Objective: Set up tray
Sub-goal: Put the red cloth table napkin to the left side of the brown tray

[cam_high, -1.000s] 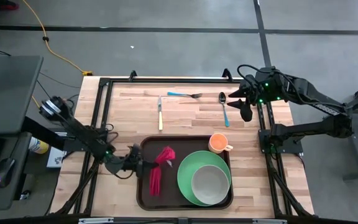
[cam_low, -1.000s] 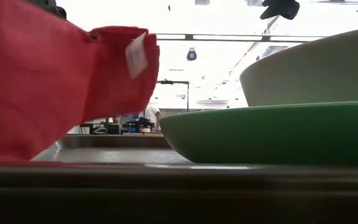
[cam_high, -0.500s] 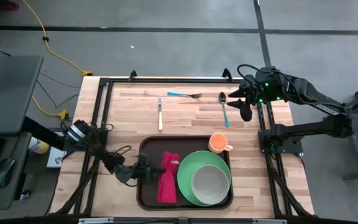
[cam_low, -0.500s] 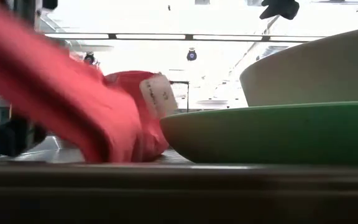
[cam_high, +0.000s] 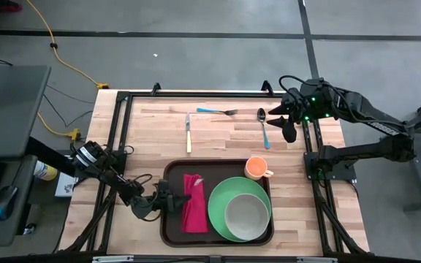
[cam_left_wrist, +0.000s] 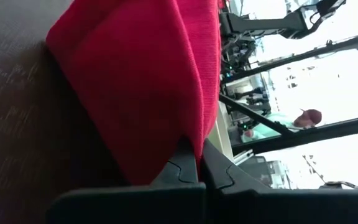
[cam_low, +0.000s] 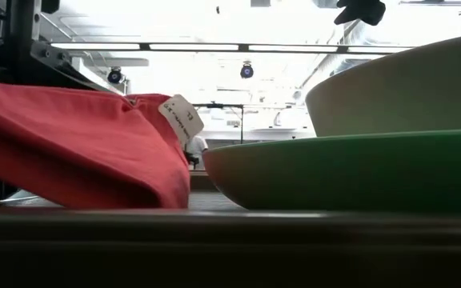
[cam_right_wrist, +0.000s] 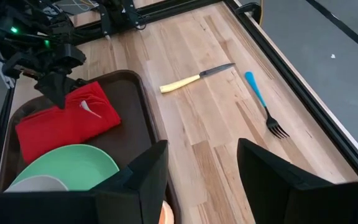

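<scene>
Pinching the red cloth [cam_high: 193, 204] at its left edge, the left gripper [cam_high: 168, 199] has its fingers closed on the fabric, which is still raised at that edge over the left part of the tray [cam_high: 172, 228] — the tray sits at the near edge of the bench [cam_high: 152, 131], also carrying a green plate [cam_high: 219, 212] with a bowl [cam_high: 248, 215]. The right gripper [cam_high: 278, 119] hangs with fingers open over the far right — beside a spoon [cam_high: 262, 124].

a: and we're scanning for any writing. anything showing?

b: only one candidate, a small white tag [cam_low: 181, 118] sticking up from the red cloth [cam_low: 78, 148] in the low view. its dark marks are blurring out, so nothing is reading clearly.

a: so no legible text anywhere.
</scene>
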You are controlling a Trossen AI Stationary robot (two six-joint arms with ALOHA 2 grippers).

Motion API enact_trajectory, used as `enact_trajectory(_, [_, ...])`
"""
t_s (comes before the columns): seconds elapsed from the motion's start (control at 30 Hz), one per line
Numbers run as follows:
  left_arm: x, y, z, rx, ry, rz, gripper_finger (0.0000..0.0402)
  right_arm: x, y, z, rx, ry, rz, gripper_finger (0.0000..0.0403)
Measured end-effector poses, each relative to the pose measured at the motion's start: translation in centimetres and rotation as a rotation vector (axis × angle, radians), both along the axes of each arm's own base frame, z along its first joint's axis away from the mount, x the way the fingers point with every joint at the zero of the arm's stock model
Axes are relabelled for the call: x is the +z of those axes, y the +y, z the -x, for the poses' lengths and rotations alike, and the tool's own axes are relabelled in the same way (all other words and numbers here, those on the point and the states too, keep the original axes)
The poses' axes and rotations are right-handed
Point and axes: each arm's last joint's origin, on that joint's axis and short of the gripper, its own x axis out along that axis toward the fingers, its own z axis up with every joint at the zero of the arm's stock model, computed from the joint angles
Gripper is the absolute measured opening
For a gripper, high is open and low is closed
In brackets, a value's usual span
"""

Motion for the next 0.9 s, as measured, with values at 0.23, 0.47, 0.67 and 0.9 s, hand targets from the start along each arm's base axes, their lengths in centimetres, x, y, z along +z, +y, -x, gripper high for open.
enact_trajectory(0.23, [0.0, 0.0, -0.1, -0.008, -0.003, 0.018, 0.0077, 0.0, 0.0, 0.0, 0.002, 0.001, 0.006, 0.0169])
enact_trajectory(0.47, [0.5, 0.0, -0.1, -0.01, -0.035, 0.025, 0.015, 0.0, 0.0, 0.0, 0.004, 0.002, 0.009, 0.0169])
enact_trajectory(0.67, [1.0, 0.0, -0.2, 0.02, -0.07, 0.008, 0.0178, 0.0, 0.0, 0.0, 0.004, 0.002, 0.01, 0.0169])
enact_trajectory(0.9, [1.0, -0.1, -0.2, 0.0, -0.07, 0.03, 0.0188, 0.0, 0.0, 0.0, 0.013, 0.003, 0.012, 0.0169])
